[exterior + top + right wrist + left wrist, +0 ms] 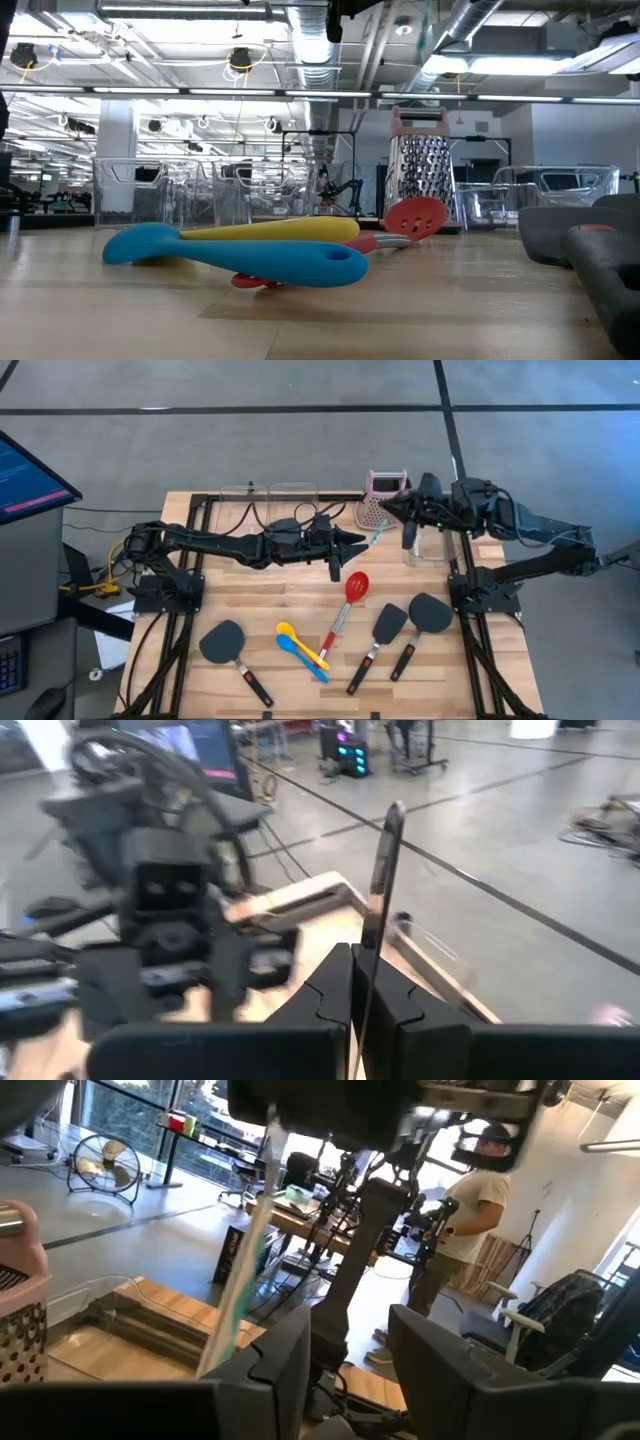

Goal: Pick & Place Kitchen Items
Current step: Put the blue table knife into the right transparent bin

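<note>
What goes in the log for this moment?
right gripper: shut on thin utensil, near grater | left gripper: open, mid-table | spatulas, spoons: on table

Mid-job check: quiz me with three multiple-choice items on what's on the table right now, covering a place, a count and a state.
1. Where does the grater stand?
A. near edge, beside the spoons
B. far edge, by the right gripper
C. on the floor

2. How many black spatulas lie on the table?
A. one
B. two
C. three

3. The right gripper is:
A. shut on a thin utensil
B. open over the red spoon
C. resting on the table

Key:
1. B: the grater stands at the table's far edge.
2. C: three black spatulas lie along the near side.
3. A: the right gripper pinches the thin utensil.
</note>
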`<state>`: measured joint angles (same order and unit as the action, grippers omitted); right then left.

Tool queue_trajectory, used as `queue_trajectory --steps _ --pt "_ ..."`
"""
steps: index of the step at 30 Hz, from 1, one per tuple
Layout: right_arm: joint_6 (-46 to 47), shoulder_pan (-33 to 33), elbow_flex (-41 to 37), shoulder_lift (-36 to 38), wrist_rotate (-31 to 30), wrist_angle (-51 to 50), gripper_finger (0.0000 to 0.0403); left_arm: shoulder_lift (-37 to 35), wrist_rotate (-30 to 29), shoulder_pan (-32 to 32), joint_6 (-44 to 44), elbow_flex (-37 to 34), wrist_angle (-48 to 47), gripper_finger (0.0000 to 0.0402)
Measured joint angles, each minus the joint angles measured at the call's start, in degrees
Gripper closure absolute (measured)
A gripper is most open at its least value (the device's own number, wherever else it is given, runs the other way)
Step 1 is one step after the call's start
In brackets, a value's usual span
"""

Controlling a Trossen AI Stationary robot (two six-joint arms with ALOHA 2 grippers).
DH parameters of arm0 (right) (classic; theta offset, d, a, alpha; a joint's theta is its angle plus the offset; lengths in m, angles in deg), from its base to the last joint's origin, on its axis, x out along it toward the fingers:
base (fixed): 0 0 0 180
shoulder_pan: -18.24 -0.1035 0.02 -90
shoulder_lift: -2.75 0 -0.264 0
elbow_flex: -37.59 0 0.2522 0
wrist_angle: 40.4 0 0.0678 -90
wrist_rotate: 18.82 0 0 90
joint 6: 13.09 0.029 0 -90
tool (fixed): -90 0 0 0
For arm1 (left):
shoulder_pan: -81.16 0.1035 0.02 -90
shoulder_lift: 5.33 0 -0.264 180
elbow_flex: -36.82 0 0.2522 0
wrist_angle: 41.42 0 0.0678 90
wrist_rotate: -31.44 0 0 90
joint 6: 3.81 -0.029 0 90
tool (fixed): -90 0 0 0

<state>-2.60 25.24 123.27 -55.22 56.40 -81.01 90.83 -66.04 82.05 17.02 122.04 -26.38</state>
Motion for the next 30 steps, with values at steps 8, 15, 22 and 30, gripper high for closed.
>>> queue_trajectory --steps 8,15,22,30 --pt "-0.01 8.62 0.0 4.94 -0.23 -12.61 0.0403 0.0 0.26 0.0 0.01 0.0 0.06 0.0273" --pt "0.3 18.43 0.02 6.36 -0.27 -22.86 0.0403 0.0 0.28 -0.04 0.01 0.0 0.15 0.0273" --pt "-0.11 26.96 0.02 2.24 -0.27 -29.52 0.0403 0.0 0.33 -0.61 0.01 0.0 0.13 0.0273" --pt "-4.7 34.86 0.02 -5.74 -0.28 -32.36 0.0403 0.0 0.35 -1.6 0.01 0.0 0.03 0.0273"
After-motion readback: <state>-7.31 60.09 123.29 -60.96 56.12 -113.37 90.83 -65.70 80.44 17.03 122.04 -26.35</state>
